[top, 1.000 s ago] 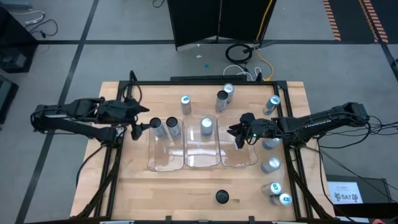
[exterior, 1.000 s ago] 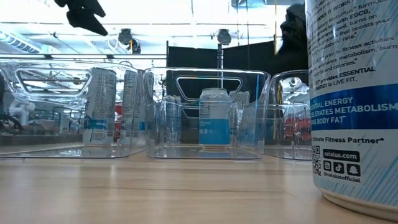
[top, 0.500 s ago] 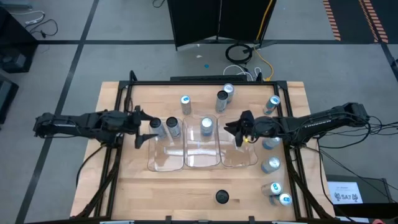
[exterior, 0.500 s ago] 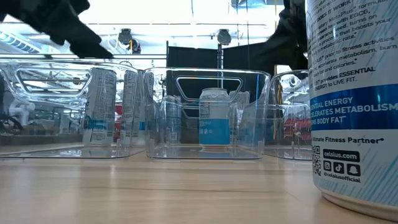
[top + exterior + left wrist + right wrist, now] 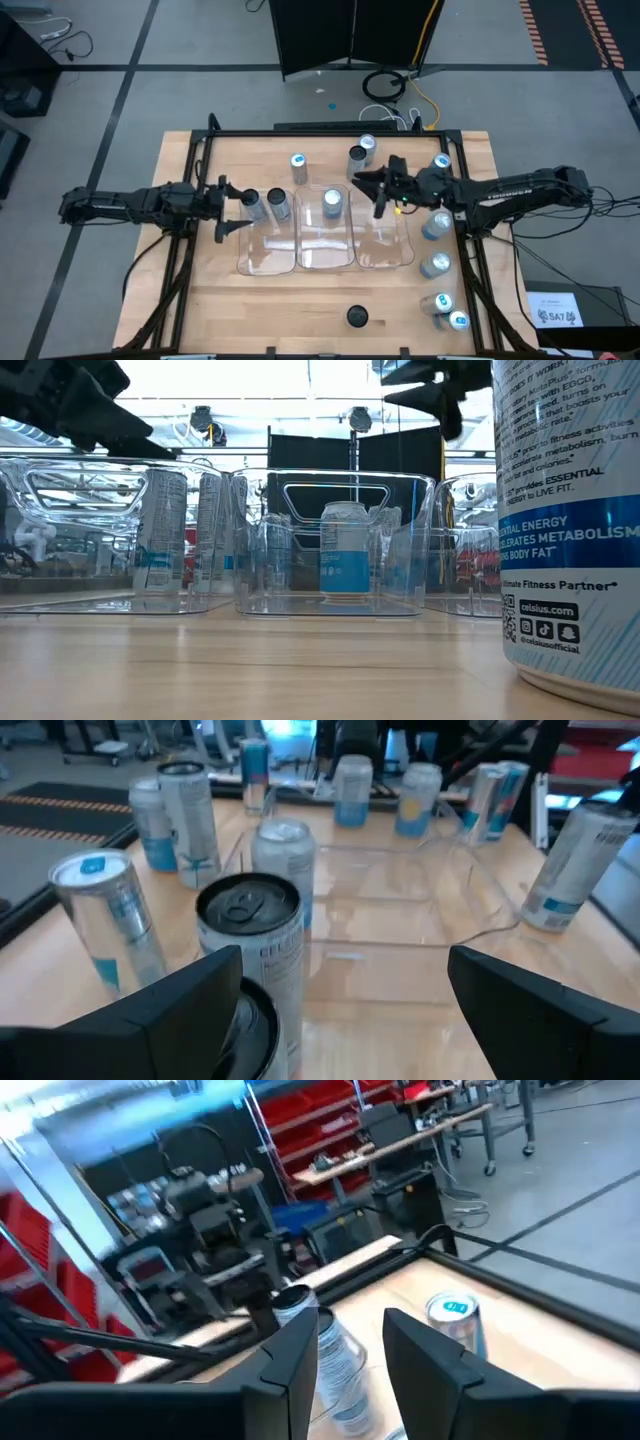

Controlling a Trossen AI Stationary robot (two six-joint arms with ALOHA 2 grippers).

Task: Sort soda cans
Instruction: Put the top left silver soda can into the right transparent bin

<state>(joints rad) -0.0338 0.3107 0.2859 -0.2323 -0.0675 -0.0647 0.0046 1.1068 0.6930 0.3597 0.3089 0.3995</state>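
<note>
High view, left gripper point(image 5: 231, 207): fingers spread wide, at the left tray's point(image 5: 266, 262) outer side, holding nothing.
High view, right gripper point(image 5: 376, 193): fingers nearly pressed together, nothing between them, above the far end of the right tray point(image 5: 385, 259).
High view, cans: two dark-top cans point(image 5: 255, 204) stand in the left tray, one blue-top can point(image 5: 332, 203) in the middle tray point(image 5: 326, 261). More cans stand loose near the table's point(image 5: 290, 310) far and right edges.
Low view: a big can point(image 5: 566, 525) stands very close on the right, three clear trays behind it.
Left wrist view: a dark-top can point(image 5: 251, 962) stands just past the open fingers point(image 5: 175, 1010).
Right wrist view: at least three cans point(image 5: 337, 1352) show past the close-set fingers point(image 5: 285, 1370).
</note>
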